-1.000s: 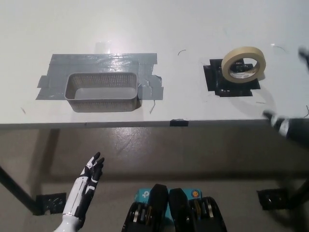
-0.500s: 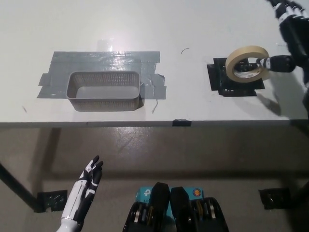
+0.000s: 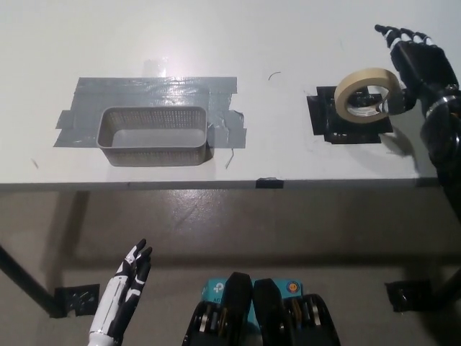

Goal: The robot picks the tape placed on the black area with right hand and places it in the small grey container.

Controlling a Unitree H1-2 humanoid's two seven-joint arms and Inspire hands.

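The white table [image 3: 288, 36] fills the upper half of the head view, its front edge running left to right. On its left part a small grey container [image 3: 153, 135] sits on a patch of grey tape [image 3: 144, 94], its long side lying along the table edge and its open top facing up. Well apart on the right, the black area [image 3: 328, 122] carries the tape [image 3: 367, 96] — a beige roll standing on edge, tilted, its open hole facing toward the camera and slightly left. The black right hand [image 3: 418, 68] is just beside the roll on its right, fingers spread and holding nothing, one fingertip at the roll's right rim; half a second ago the hand was higher and further out. The white left hand [image 3: 130, 277] hangs low at lower left, fingers loosely extended, empty — about where it was before.
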